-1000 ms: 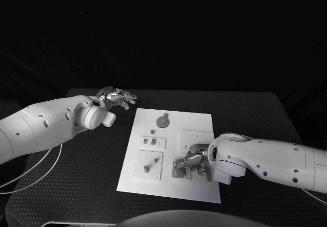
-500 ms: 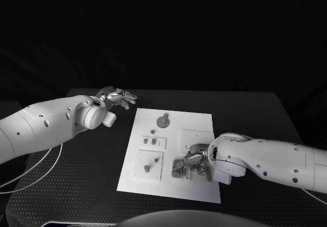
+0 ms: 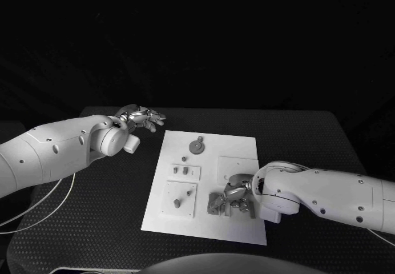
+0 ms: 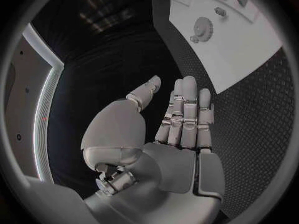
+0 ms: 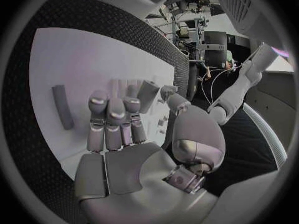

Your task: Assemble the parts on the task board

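Note:
The white task board (image 3: 206, 220) lies mid-table. On it a round grey part (image 3: 196, 146) sits at the far end, with small grey parts (image 3: 185, 170) and a peg (image 3: 177, 202) in raised plates on its left side. My right hand (image 3: 232, 197) is over the board's near right area. In the right wrist view its fingers (image 5: 109, 114) stretch over the board (image 5: 69, 59), and a grey block (image 5: 148, 95) stands beyond thumb and fingertip. A grey bar (image 5: 61, 106) lies flat beside them. My left hand (image 3: 140, 119) hovers off the board's far left corner, fingers (image 4: 186, 109) straight, holding nothing.
Black textured table (image 3: 99, 217) surrounds the board on all sides. A cable (image 3: 49, 208) loops under my left arm at the near left. In the left wrist view the board (image 4: 249, 59) and the round part (image 4: 201, 27) lie beyond the fingertips.

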You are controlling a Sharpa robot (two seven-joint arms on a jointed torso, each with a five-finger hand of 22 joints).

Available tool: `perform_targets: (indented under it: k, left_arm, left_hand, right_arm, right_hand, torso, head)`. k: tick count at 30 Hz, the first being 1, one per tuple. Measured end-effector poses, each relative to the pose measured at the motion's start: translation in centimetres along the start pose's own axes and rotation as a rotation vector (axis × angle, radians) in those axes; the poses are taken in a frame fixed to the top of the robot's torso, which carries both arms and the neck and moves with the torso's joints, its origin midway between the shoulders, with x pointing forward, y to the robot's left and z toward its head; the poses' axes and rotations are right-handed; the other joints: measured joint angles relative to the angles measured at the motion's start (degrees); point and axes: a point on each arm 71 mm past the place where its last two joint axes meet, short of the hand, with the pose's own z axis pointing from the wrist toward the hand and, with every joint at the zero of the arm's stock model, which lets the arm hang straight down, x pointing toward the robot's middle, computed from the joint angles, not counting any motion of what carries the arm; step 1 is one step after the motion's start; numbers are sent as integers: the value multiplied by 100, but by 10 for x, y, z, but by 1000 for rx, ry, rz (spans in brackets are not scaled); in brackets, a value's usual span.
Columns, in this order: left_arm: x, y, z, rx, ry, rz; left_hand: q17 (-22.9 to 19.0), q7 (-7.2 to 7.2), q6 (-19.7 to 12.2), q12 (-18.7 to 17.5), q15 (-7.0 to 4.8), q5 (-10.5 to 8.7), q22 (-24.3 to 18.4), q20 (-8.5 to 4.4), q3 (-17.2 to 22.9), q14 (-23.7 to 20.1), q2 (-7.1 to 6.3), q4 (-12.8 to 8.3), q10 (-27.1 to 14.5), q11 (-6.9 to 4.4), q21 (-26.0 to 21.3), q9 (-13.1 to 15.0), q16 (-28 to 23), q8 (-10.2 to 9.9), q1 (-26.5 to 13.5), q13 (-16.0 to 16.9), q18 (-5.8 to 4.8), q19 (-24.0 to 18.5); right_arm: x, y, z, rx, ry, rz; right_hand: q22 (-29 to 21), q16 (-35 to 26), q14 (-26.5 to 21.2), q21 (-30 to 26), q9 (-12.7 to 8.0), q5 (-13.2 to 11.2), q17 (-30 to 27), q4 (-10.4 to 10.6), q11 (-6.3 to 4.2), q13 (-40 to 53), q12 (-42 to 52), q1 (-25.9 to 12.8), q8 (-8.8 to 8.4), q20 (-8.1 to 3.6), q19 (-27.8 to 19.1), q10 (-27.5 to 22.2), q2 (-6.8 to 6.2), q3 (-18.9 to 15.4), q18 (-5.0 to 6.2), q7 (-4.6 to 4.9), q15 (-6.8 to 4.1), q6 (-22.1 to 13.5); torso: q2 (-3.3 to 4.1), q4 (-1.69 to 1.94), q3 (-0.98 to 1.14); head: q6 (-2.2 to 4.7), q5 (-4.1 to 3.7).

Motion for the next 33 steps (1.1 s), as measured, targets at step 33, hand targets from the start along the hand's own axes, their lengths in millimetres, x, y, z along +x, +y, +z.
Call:
perform_targets:
  k: [33]
  left_arm:
    - [0,0,0,-2,1,1]
  left_hand:
    - [4,11,10,0,1,0,1,0,13,0,0,12,14,-9,0,1,0,0,0,-2,0,0]
  right_arm:
    - [2,2,2,-9,0,-66]
  right_hand:
    - [-153,-111,80,7,-124,-48,97,162,-82,-47,-39,149,-35,-30,20,66,614,846,-1,-78,-73,152]
  torso:
    - [0,-3,1]
  head:
    - [-5,1]
